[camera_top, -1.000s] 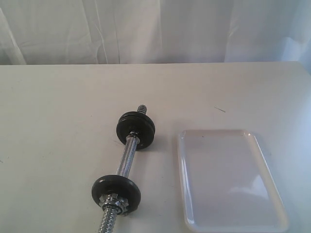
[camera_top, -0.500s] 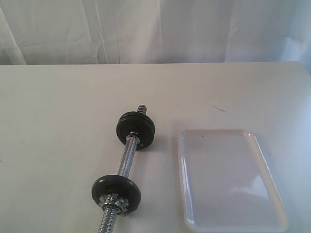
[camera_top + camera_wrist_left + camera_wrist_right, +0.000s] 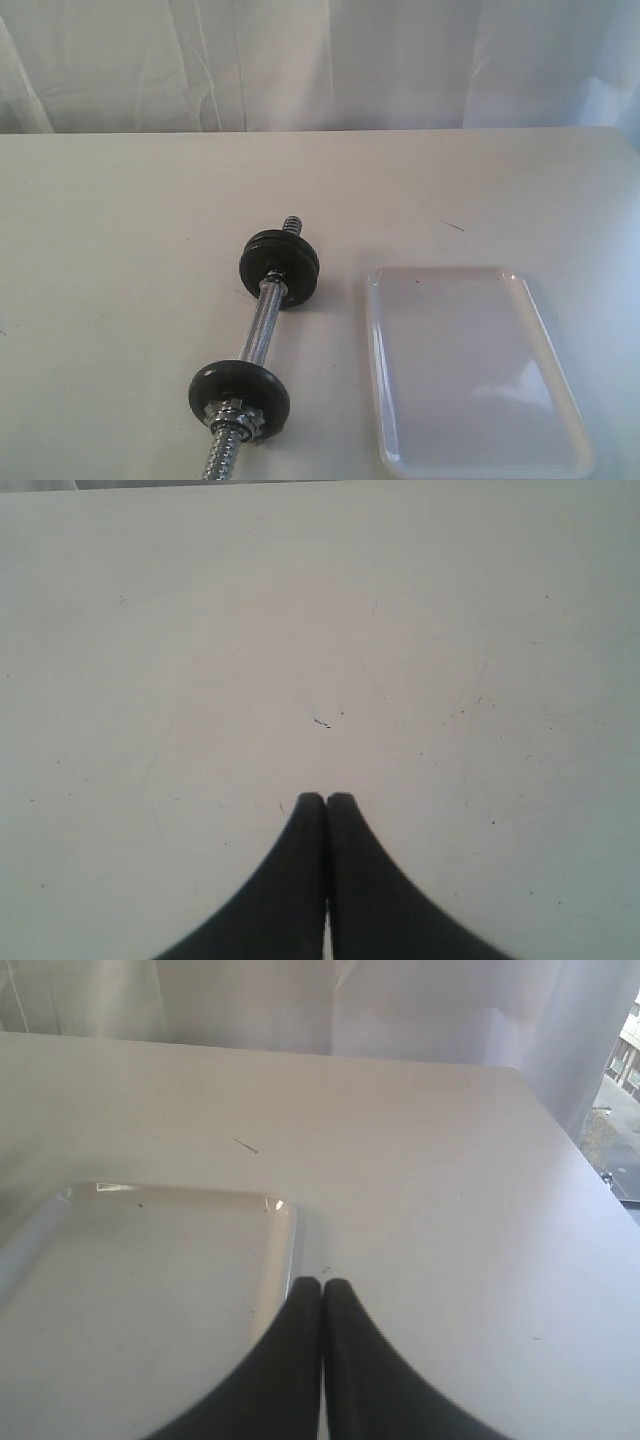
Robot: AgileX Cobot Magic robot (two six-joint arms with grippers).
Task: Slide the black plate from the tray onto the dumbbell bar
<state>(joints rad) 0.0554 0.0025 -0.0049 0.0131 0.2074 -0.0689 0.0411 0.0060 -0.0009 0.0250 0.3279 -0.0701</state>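
The dumbbell bar [image 3: 259, 330] lies on the table in the exterior view, chrome with black discs [image 3: 279, 267] at its far end and one black disc [image 3: 240, 396] with a silver nut near its near end. The white tray [image 3: 470, 370] sits to its right and holds nothing; no loose black plate shows on it. Neither arm appears in the exterior view. My left gripper [image 3: 325, 798] is shut over bare table. My right gripper [image 3: 321, 1283] is shut, its tips above the tray's edge [image 3: 285, 1250].
A white curtain [image 3: 320, 60] hangs behind the table's far edge. A small dark mark [image 3: 452, 225] lies on the table beyond the tray. The table's right edge [image 3: 575, 1160] runs close to the right gripper's side.
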